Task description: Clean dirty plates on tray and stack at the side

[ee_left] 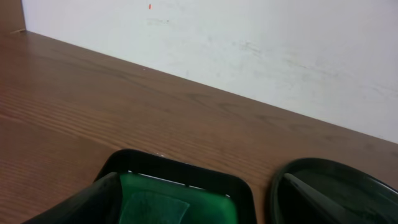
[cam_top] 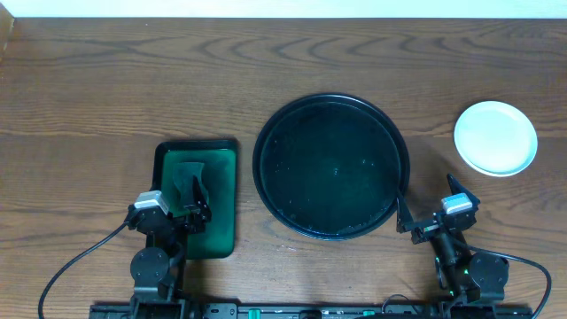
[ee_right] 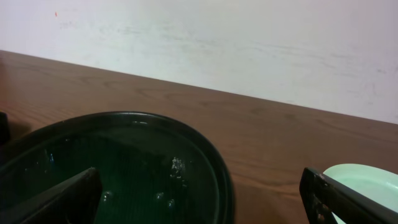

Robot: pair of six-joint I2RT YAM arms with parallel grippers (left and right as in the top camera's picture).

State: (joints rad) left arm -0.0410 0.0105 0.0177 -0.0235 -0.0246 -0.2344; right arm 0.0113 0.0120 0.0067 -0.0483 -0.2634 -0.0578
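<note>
Holding their jaws spread wide, the left gripper [cam_top: 194,193] hangs over the green tray [cam_top: 223,208] and the right gripper [cam_top: 431,201] beside the black tray [cam_top: 330,168], near the plates [cam_top: 496,138]

The worktop [cam_top: 89,89] is matt, grained brown wood; the black tray [cam_top: 330,168] is glossy; the pale plate [cam_top: 496,137] looks smooth.

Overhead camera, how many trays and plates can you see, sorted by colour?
Black round tray: 1
Dark green rectangular tray: 1
Pale mint-green plate: 1 in view; any stacked under it are hidden
Total: 3
</note>
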